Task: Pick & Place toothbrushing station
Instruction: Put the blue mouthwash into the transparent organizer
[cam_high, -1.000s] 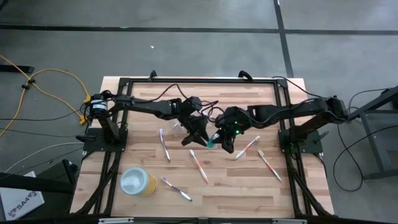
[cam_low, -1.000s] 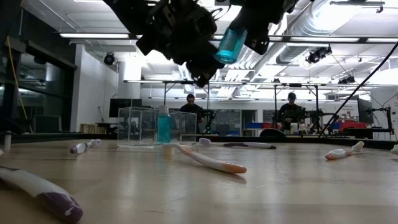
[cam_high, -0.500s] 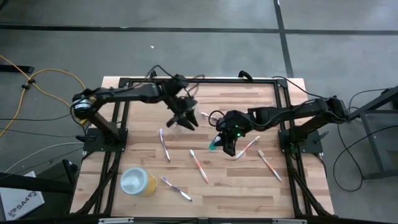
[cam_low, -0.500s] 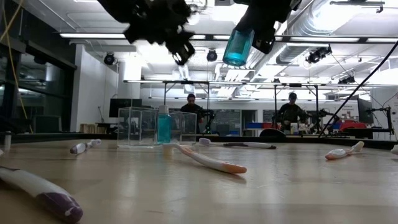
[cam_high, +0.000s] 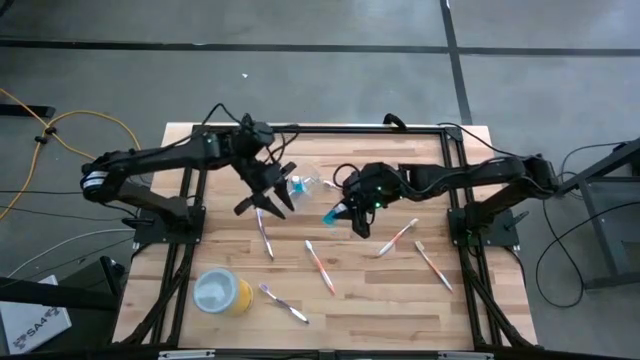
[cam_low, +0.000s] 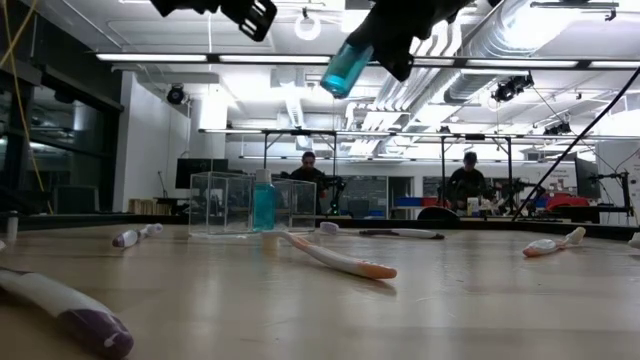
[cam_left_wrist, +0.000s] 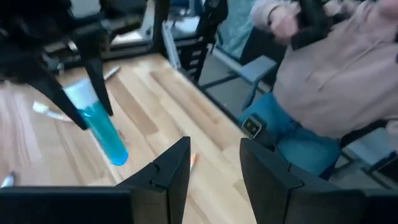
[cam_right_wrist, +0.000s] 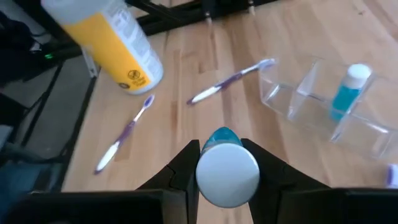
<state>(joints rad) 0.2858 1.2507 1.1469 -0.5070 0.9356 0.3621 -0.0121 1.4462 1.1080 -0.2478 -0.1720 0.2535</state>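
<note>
The right tool (cam_high: 340, 213) grasps a blue tube (cam_high: 333, 216) above the tabletop (cam_high: 400, 290), while the left tool (cam_high: 262, 199) hangs released near the clear cup (cam_high: 303, 181).

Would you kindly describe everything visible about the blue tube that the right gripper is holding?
The blue tube is a small translucent teal-blue plastic tube with a white round cap at one end. The right gripper holds it at the capped end, jaws closed on either side, well above the table. It hangs tilted, its blue end pointing down and towards the left arm's side. Nothing else touches it.
</note>
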